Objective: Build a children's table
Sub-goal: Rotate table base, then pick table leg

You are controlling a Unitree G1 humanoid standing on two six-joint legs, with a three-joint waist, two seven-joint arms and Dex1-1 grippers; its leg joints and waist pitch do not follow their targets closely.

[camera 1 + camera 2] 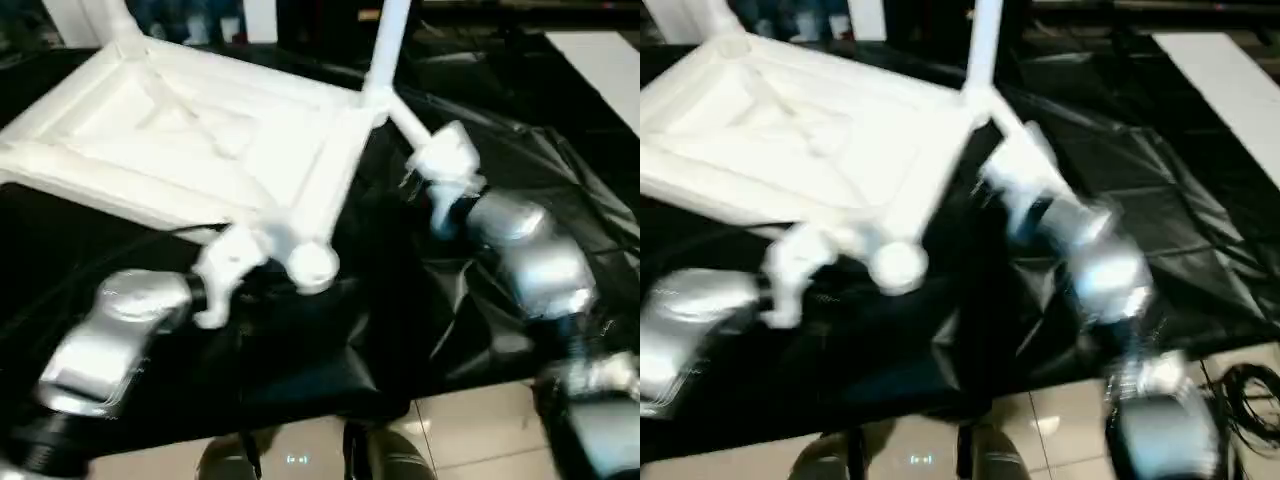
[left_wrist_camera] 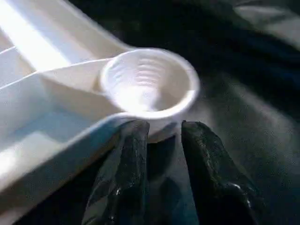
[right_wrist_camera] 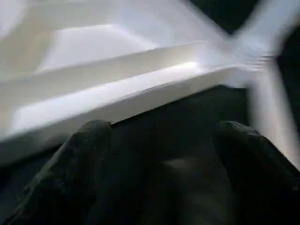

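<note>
Black plastic sheeting [image 1: 470, 330] covers the work surface; tiled floor [image 1: 470, 420] shows at the near edge, below the silver forearms.

Nearest: left gripper [image 2: 161, 140], narrow gap between its two black fingers [image 2: 124, 173], nothing between them. In the left wrist view the tips sit right at the outer wall of the empty corner socket [image 2: 147, 82]; contact or a hair apart, can't tell. In the head views the same socket [image 1: 313, 266] is the tabletop's nearest corner, open end up, left wrist just beside it.

Right gripper [image 3: 161, 140]: fingers spread wide, holding nothing. Right wrist view looks along the tabletop's side rim [image 3: 122, 93], with a blurred leg beyond it. In the head views the right arm [image 1: 520, 250] reaches in from the right, its end near the low slanting leg [image 1: 412, 124]; touching or not, can't tell, too blurred.

Tabletop [image 1: 190, 130]: white, upside down on the sheeting, ribbed underside facing up, tilted corner-on toward the robot, spanning left to centre.

Further back: one leg [image 1: 388, 45] stands upright in the right far corner socket. The slanting leg runs from that same corner down toward the right arm. At the far left corner another upright leg [image 1: 105, 20] rises out of frame.

Behind: dark background, a white panel [image 1: 605, 65] at far right.
</note>
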